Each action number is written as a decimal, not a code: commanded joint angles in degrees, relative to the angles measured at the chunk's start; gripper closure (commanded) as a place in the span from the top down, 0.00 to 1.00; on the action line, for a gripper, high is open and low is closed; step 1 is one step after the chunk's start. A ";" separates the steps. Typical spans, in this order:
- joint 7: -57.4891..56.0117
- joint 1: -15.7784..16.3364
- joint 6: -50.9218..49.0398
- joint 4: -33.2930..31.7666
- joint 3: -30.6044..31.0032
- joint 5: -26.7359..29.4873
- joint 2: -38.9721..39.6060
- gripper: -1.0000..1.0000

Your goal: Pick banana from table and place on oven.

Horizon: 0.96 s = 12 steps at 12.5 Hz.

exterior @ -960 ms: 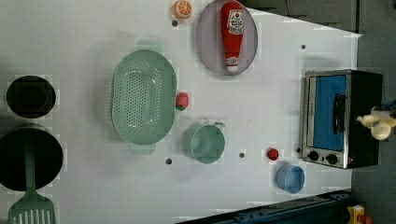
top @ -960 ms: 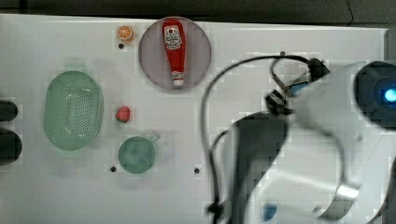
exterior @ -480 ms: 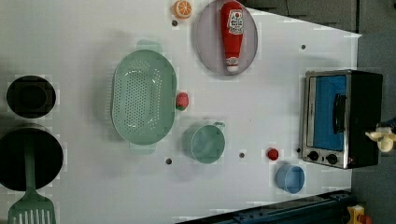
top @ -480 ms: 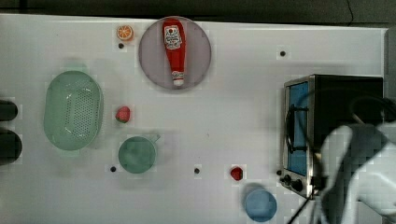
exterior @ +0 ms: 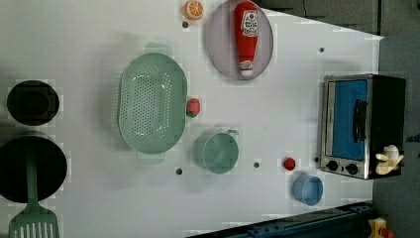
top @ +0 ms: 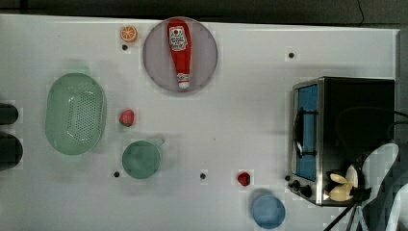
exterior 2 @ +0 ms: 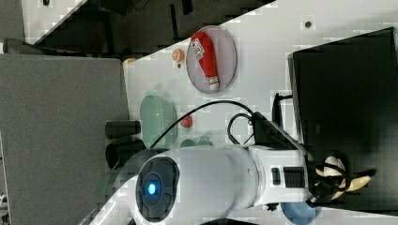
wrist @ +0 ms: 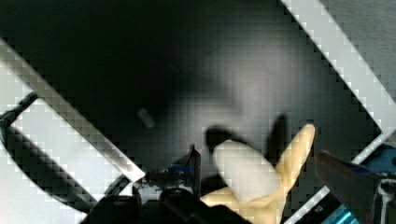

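Observation:
The pale-yellow banana [top: 342, 186] lies on the oven's black top [top: 358, 130], near the corner by the knobs. It is also seen in the left view as the banana [exterior: 389, 161] at the edge of the oven [exterior: 364, 124]. In the wrist view the banana [wrist: 247, 177], with its whitish tip and splayed peel, sits between my gripper's [wrist: 258, 156] two fingers. The gripper is open, and each dark finger [wrist: 345, 175] stands a little off the fruit. In the right view my gripper [exterior 2: 334, 182] hovers over the banana [exterior 2: 352, 180] on the oven [exterior 2: 347, 108].
On the white table [top: 240, 120] are a ketchup bottle [top: 179, 50] on a grey plate, an orange slice [top: 128, 33], a green colander [top: 75, 113], a strawberry [top: 126, 117], a green cup [top: 141, 159], a small red piece [top: 243, 178] and a blue bowl [top: 268, 211] by the oven's front.
The arm has swung from the middle of the top view to its lower right. In the left view the banana has shifted toward the oven's knob end and now rests on the top.

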 commanded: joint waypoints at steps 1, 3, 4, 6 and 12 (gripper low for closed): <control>-2.78 2.40 1.67 2.81 3.38 0.04 -1.32 1.00; -2.79 2.87 1.31 3.68 4.53 0.02 -1.87 1.00; -2.65 3.26 0.44 4.67 5.35 -0.02 -2.55 1.00; 1.61 4.41 -2.73 6.88 7.84 -0.03 -5.18 1.00; 35.70 6.96 -21.90 6.87 23.07 -0.18 -17.70 1.00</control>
